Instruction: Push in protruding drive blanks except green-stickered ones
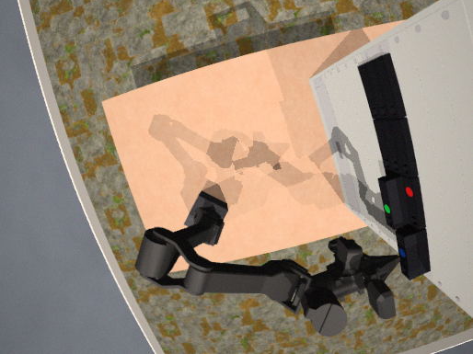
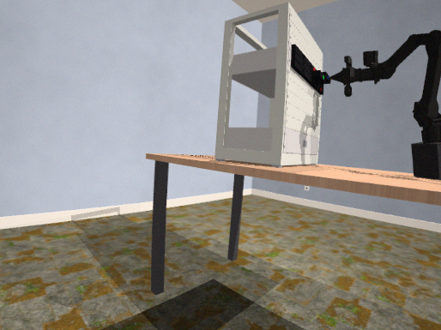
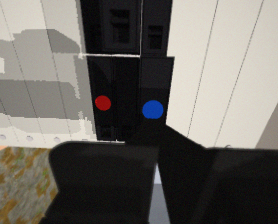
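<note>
Pincer (image 1: 395,260) pressed together, empty, tip at blue-sticker blank (image 1: 414,253). Blank straight ahead along pincer's axis; push into rack (image 2: 300,105).

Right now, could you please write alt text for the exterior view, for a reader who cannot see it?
A black robot arm reaches left, its shut gripper at a blue-stickered drive blank that sticks out of the front of a white rack. The rack stands upright on a wooden table with dark legs.
</note>
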